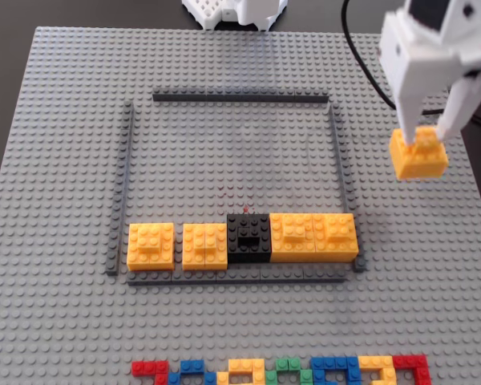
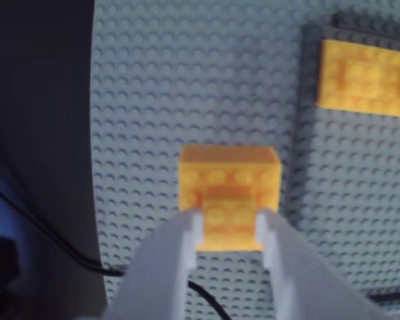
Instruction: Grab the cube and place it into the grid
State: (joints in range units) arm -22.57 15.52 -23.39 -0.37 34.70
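The yellow-orange cube (image 1: 418, 155) with a raised brick on top hangs just right of the grid, over the baseplate. My white gripper (image 1: 424, 133) is shut on the cube's raised top brick. In the wrist view the two white fingers (image 2: 187, 235) clamp the cube (image 2: 229, 179) from both sides, gripper (image 2: 230, 223). The grid (image 1: 337, 152) is a square of dark-grey strips on the light-grey baseplate; its right strip lies left of the cube. The grid's right strip shows in the wrist view (image 2: 299, 133).
Along the grid's bottom row sit yellow blocks (image 1: 151, 245), a black block (image 1: 248, 237) and a wider yellow pair (image 1: 314, 236). A multicoloured brick row (image 1: 280, 371) lies at the front edge. A black cable (image 1: 361, 56) runs behind the arm.
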